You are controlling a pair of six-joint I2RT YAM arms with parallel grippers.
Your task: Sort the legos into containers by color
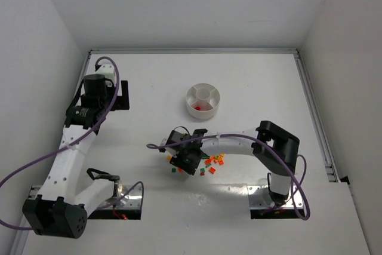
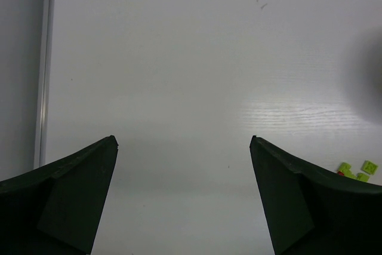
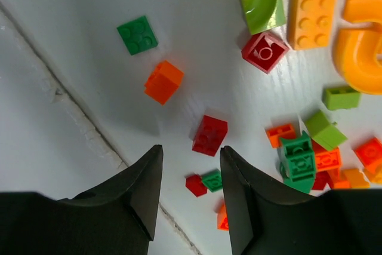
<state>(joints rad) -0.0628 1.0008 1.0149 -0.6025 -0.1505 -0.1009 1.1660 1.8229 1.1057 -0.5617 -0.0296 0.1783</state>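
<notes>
The white round dish (image 1: 203, 92) stands at the table's middle back, with red bricks (image 1: 200, 108) in its near compartment. A pile of red, orange, yellow and green legos (image 1: 212, 160) lies at the front centre. My right gripper (image 1: 187, 163) hovers over the pile's left side, open and empty (image 3: 191, 147). A red brick (image 3: 210, 135) lies just past its fingertips, and a smaller red piece (image 3: 196, 184) and a green piece (image 3: 212, 180) lie between the fingers. My left gripper (image 1: 118, 190) is open and empty (image 2: 183, 138) over bare table at the back left.
An orange brick (image 3: 163, 81) and a dark green plate (image 3: 138, 34) lie apart to the pile's left. A few light green bricks (image 2: 359, 171) show at the right edge of the left wrist view. White walls enclose the table, and a metal rail (image 1: 315, 111) runs along its right side.
</notes>
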